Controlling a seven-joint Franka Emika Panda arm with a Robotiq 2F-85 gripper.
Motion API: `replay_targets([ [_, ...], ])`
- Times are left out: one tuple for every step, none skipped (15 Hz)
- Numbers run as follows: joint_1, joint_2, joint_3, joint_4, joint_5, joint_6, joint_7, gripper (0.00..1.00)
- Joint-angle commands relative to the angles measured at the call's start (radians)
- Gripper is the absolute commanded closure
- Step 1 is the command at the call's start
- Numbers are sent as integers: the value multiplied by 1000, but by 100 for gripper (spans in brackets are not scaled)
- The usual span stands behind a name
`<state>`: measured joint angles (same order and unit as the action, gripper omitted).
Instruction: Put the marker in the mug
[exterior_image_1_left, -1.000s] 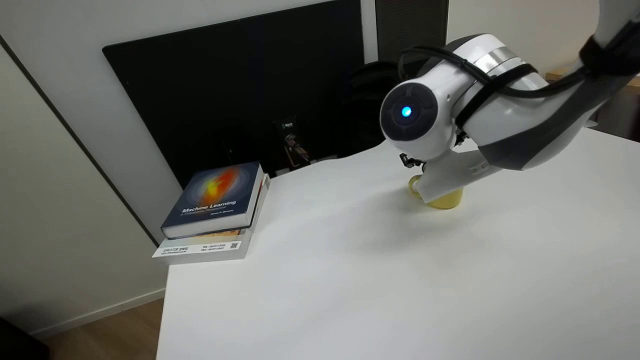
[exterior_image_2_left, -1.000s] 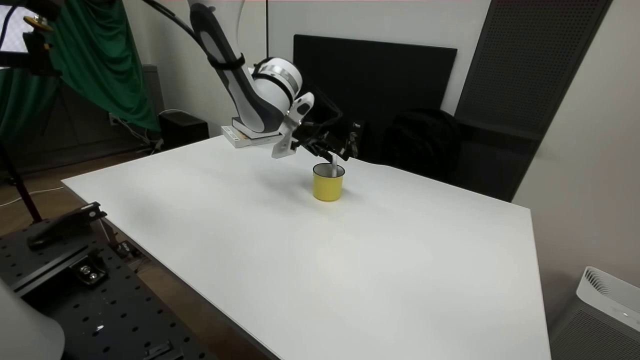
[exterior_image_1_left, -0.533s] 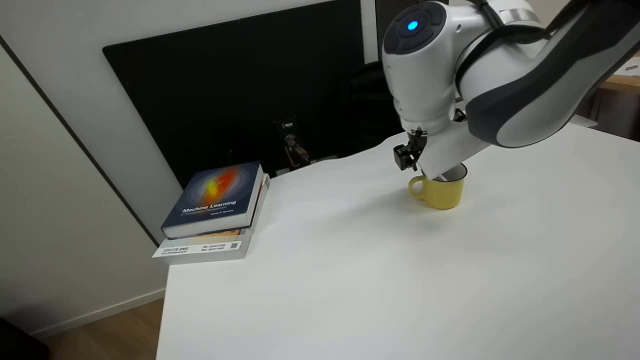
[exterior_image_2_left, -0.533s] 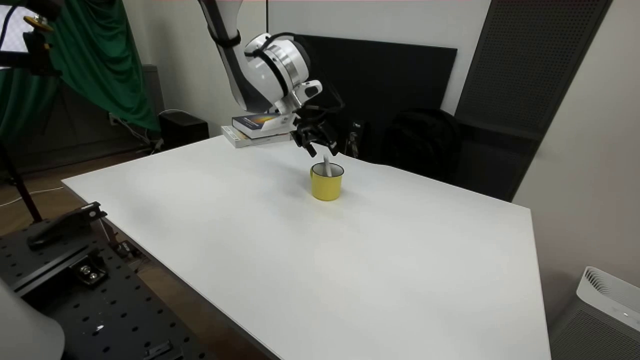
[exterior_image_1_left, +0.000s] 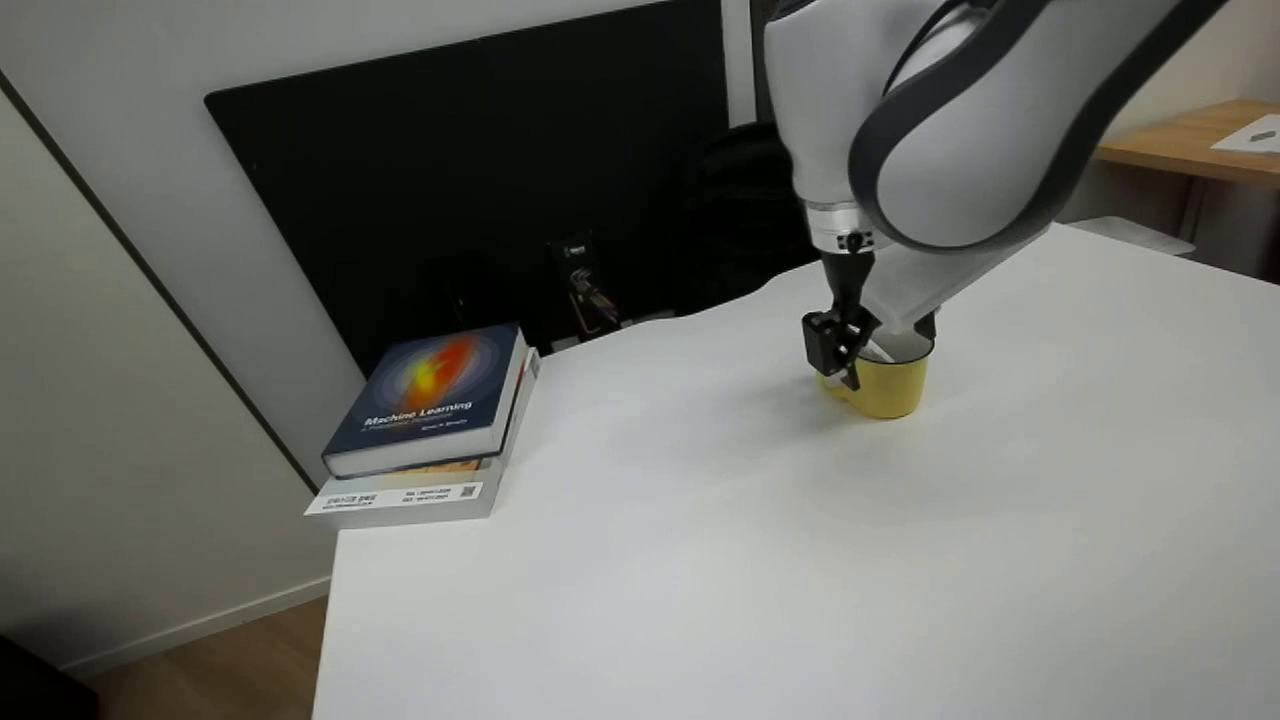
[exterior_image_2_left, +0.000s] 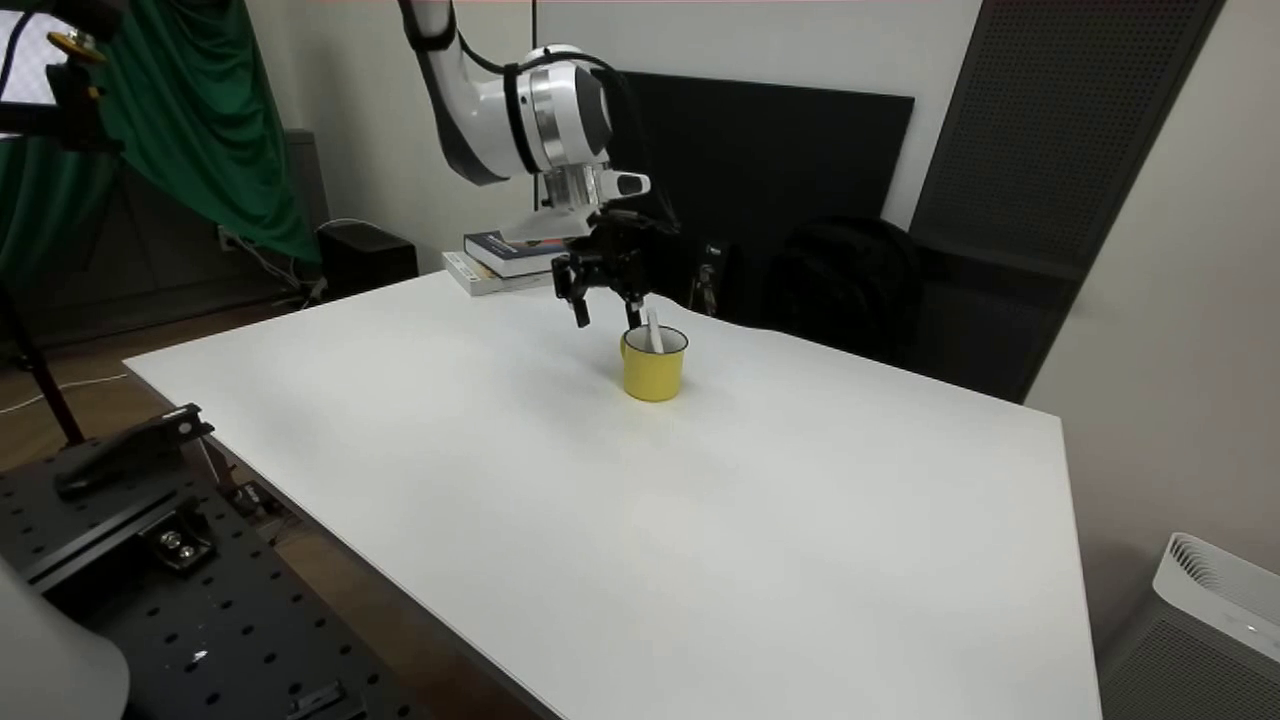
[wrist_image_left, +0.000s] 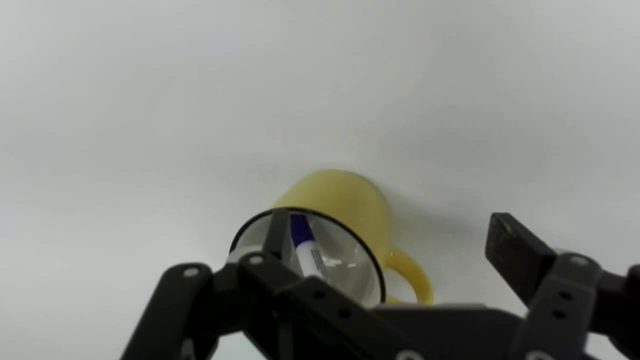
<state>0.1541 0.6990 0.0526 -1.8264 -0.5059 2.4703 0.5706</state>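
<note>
"Yellow is catching my eye first: the mug (exterior_image_2_left: 653, 380) is standing upright on the white table (exterior_image_2_left: 700, 540). Where is the marker (wrist_image_left: 311, 256) resting?"

"It is leaning inside the mug. Its blue end (wrist_image_left: 301, 231) is pointing down, as I judge, and its white end (exterior_image_2_left: 653, 320) is sticking out of the top."

"And what is the hand (exterior_image_2_left: 608, 320) doing?"

"It is hovering just by the mug, its fingers (wrist_image_left: 517, 257) standing wide apart and gripping nothing. In the wrist view one finger (wrist_image_left: 276, 235) is covering part of the mug, but whether it is touching, I cannot tell."

"So the main work is looking done, and only a clean retreat is remaining?"

"So I am thinking. For doing it well, the hand should be rising straight up, slowly, with fingers spread, because a sideways move could be knocking the marker or tipping the mug."

"How is the surface looking?"

"It is appearing smooth and flat, so the mug is probably having firm footing. Books (exterior_image_1_left: 430, 395) are lying in a stack near the table's edge, well apart from the mug."

"And the room?"

"A black panel (exterior_image_1_left: 480, 200) is standing behind the table, a white box (exterior_image_2_left: 1200, 625) beside it, and farther off a green curtain (exterior_image_2_left: 195, 140) is hanging."
</note>
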Motion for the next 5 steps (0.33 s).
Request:
replay_targets([
  [40, -27, -38, 8, 149, -121, -113, 0],
  [60, -6, -62, 4, 138, -54, -98, 0],
  [62, -8, -64, 6, 158, -76, -113, 0],
  [64, -10, -65, 7, 165, -85, -118, 0],
  [65, -10, -65, 7, 169, -89, -121, 0],
])
